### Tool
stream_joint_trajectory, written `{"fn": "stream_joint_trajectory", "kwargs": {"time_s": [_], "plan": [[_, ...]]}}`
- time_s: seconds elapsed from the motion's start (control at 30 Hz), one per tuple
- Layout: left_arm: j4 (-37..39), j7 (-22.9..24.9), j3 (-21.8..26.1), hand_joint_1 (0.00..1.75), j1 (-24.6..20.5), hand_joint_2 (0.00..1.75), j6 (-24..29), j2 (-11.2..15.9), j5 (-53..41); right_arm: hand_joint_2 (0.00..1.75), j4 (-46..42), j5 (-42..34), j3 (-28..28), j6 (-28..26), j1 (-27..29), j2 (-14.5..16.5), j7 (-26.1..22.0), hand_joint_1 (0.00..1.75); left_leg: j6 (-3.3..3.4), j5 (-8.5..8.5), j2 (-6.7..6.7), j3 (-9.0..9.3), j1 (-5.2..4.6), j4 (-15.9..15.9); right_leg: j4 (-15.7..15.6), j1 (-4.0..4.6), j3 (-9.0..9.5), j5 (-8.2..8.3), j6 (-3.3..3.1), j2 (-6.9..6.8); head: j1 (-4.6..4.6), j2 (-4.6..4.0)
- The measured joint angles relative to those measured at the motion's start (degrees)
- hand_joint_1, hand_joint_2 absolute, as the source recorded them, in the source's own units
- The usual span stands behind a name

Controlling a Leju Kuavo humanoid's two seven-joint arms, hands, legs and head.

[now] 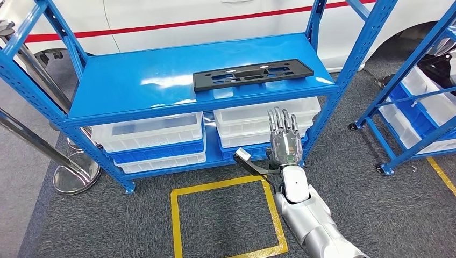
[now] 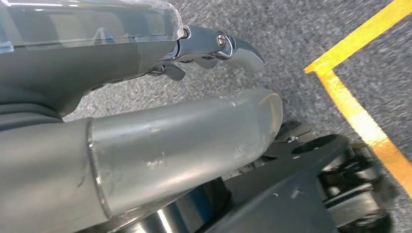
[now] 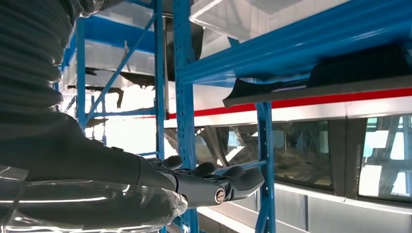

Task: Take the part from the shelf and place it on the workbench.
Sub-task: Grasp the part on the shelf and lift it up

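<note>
Right robot hand (image 1: 283, 141) rises with fingers spread, holding nothing; we judge it is reaching up. Black part (image 1: 253, 74) lies flat on the blue shelf (image 1: 134, 86) above and beyond it. Left robot hand (image 2: 214, 46): grip unclear.

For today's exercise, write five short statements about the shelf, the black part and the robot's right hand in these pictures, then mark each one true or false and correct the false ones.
1. The black part lies flat on the top blue shelf. True.
2. The right hand holds the black part. False: it holds nothing, its fingers stretched out below the shelf's front edge.
3. White bins sit on the level under the top shelf. True.
4. The yellow floor square is marked on the top shelf. False: it is taped on the grey carpet in front of the shelf.
5. The black part lies inside one of the white bins. False: it lies on the bare shelf above them.
</note>
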Motion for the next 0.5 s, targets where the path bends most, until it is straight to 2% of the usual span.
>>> {"fn": "stream_joint_trajectory", "kwargs": {"time_s": [0.03, 0.07, 0.1, 0.2, 0.23, 0.27, 0.3, 0.37, 0.4, 0.43, 0.47, 0.5], "plan": [[0.0, 0.0, 0.0, 0.00, 0.0, 0.00, 0.0, 0.0, -0.1, 1.75, 0.0, 0.0, -0.2, 0.0, 0.0, 0.0, 0.0, 0.00, 0.38, 1.91, -0.01, 1.59, -0.14, -3.7, 0.0, 0.11, 0.53, -0.44, 0.19, 0.02, 0.01, 0.00], [0.0, 0.1, 0.0, 0.00, -0.1, 0.00, 0.0, 0.0, -0.2, 1.75, -0.1, 0.0, -0.5, 0.0, -0.1, 0.0, -0.1, 0.00, 0.79, 2.94, 0.00, 2.98, -0.29, -6.8, 0.0, 0.19, 0.88, -0.83, 0.45, 0.04, 0.02, 0.00], [0.0, 0.1, 0.0, 0.00, -0.2, 0.00, 0.0, 0.0, -0.3, 1.75, -0.1, 0.0, -0.8, 0.0, -0.1, 0.0, -0.2, 0.00, 1.13, 3.15, 0.00, 3.81, -0.46, -8.6, -0.1, 0.24, 1.08, -1.10, 0.74, 0.03, 0.03, 0.00], [0.0, 0.2, -0.1, 0.00, -0.3, 0.00, -0.1, 0.0, -0.5, 1.75, -0.1, 0.0, -1.5, 0.0, -0.1, 0.0, -0.7, 0.00, 1.96, 2.37, -0.05, 4.89, -0.41, -10.1, 0.4, 0.27, 1.29, -1.06, 1.73, -0.06, 0.03, 0.00], [0.0, 0.3, -0.1, 0.00, -0.3, 0.00, -0.2, 0.0, -0.6, 1.75, -0.1, 0.0, -1.7, 0.0, -0.1, -0.1, -0.8, 0.00, 2.28, 2.27, -0.08, 5.41, -0.26, -10.4, 1.4, 0.25, 1.03, -1.28, 2.02, -0.08, 0.03, 0.00], [0.0, 0.3, -0.2, 0.00, -0.4, 0.00, -0.2, -0.1, -0.7, 1.75, -0.1, 0.0, -2.0, 0.0, -0.2, -0.1, -0.9, 0.00, 2.61, 2.15, -0.11, 5.95, -0.11, -10.8, 3.2, 0.19, 0.18, -2.01, 2.24, -0.10, 0.05, 0.00], [0.0, 0.3, -0.2, 0.00, -0.4, 0.00, -0.2, -0.1, -0.7, 1.75, -0.1, 0.0, -2.2, 0.0, -0.2, -0.1, -0.9, 0.00, 2.84, 1.97, -0.10, 6.38, -0.05, -11.0, 6.1, 0.08, -1.47, -3.17, 2.45, -0.11, 0.06, 0.00], [0.0, 0.3, -0.3, 0.00, -0.5, 0.00, -0.3, -0.2, -0.8, 1.75, 0.0, 0.0, -2.6, 0.0, -0.1, -0.1, -0.9, 0.00, 3.11, 1.38, -0.10, 6.96, -0.04, -11.0, 12.9, -0.11, -6.14, -5.60, 2.87, -0.11, 0.07, 0.00], [0.0, 0.3, -0.3, 0.00, -0.5, 0.00, -0.3, -0.2, -0.8, 1.75, 0.0, 0.0, -2.9, 0.0, 0.1, -0.1, -0.9, 0.00, 3.10, 1.03, -0.12, 7.31, -0.02, -10.9, 15.1, -0.26, -8.15, -5.90, 3.04, -0.12, 0.06, 0.00], [0.0, 0.4, -0.3, 0.00, -0.5, 0.00, -0.3, -0.2, -0.8, 1.75, 0.0, 0.0, -3.1, 0.0, 0.3, -0.1, -0.9, 0.00, 3.05, 0.64, -0.16, 7.74, 0.00, -10.9, 15.3, -0.42, -9.26, -5.02, 3.20, -0.13, 0.06, 0.00], [0.0, 0.4, -0.3, 0.00, -0.4, 0.00, -0.3, -0.3, -0.9, 1.75, 0.0, 0.0, -3.3, 0.0, 0.4, -0.2, -0.9, 0.00, 2.95, 0.22, -0.20, 8.28, 0.05, -10.9, 13.6, -0.59, -9.35, -2.98, 3.35, -0.16, 0.06, 0.00], [0.0, 0.5, -0.3, 0.00, -0.4, 0.00, -0.3, -0.3, -0.9, 1.75, 0.0, 0.0, -3.5, 0.0, 0.4, -0.2, -0.9, 0.00, 2.76, -0.26, -0.24, 8.91, 0.10, -10.9, 10.1, -0.75, -8.50, 0.02, 3.42, -0.22, 0.07, 0.00]]}}
